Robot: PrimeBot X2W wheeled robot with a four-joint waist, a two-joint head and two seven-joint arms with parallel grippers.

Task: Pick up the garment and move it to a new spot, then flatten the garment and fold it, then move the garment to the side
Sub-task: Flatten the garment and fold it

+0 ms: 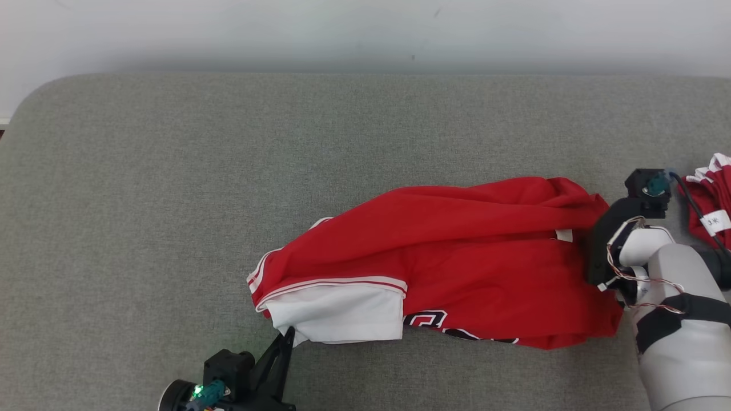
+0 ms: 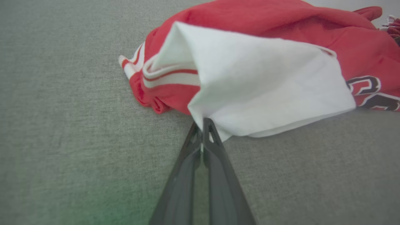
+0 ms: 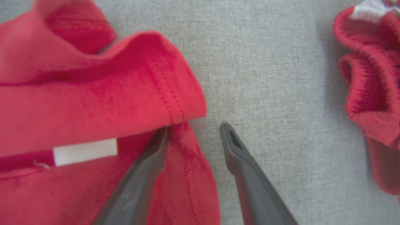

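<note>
The left claw [image 2: 203,123] is pinched shut on the white sleeve [image 2: 265,78] of the red jersey [image 1: 457,268] crumpled on the grey tabletop [image 1: 171,200], while the right claw [image 3: 193,129] gapes astride its hem, another red garment [image 1: 711,194] just beyond.

We look down on a grey woven surface [image 1: 143,171] that spans the frame, its corner rounded at the upper left. Along the top runs a plain pale wall [image 1: 342,28] (evenly lit, softly shadowed at its foot).

Matt cloth garment [image 1: 485,268], coarse-woven surface [image 1: 171,171]
</note>
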